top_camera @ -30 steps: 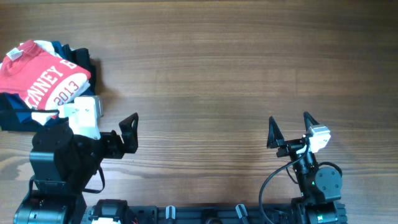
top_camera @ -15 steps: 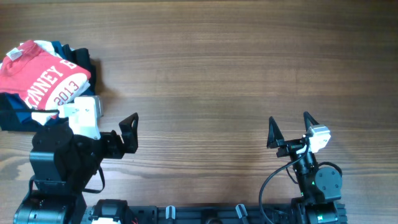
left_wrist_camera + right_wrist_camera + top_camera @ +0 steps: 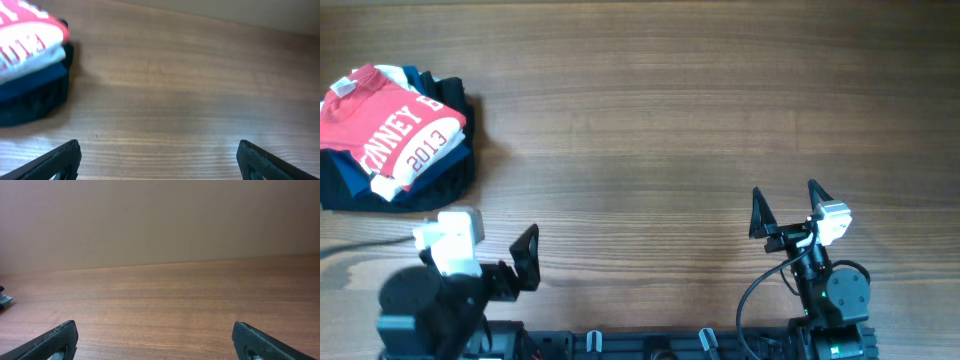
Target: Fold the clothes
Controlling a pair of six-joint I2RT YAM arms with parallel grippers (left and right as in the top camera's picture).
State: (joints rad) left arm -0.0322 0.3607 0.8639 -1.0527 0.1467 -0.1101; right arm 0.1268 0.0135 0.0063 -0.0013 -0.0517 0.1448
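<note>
The clothes, a red T-shirt (image 3: pixel 390 118) with white lettering and "2013", lie folded on top of a pile at the table's far left. The red T-shirt (image 3: pixel 27 27) also shows at the top left corner of the left wrist view. My left gripper (image 3: pixel 492 248) hangs near the front edge, below and to the right of the pile and apart from it. Its jaws are open, with only bare wood between them in its wrist view (image 3: pixel 159 160). My right gripper (image 3: pixel 786 205) stands open at the front right over bare table, empty in its own view (image 3: pixel 155 340).
Under the red shirt lie a white garment (image 3: pixel 388 183), a navy one (image 3: pixel 445 160) and a black one (image 3: pixel 350 190) in one stack. The wooden table (image 3: pixel 670 100) stretches from the pile to the right edge. A plain wall rises behind the table in the right wrist view.
My left arm has drawn back toward the front edge, away from the pile, so the pile's near side now shows. The right arm has not moved.
</note>
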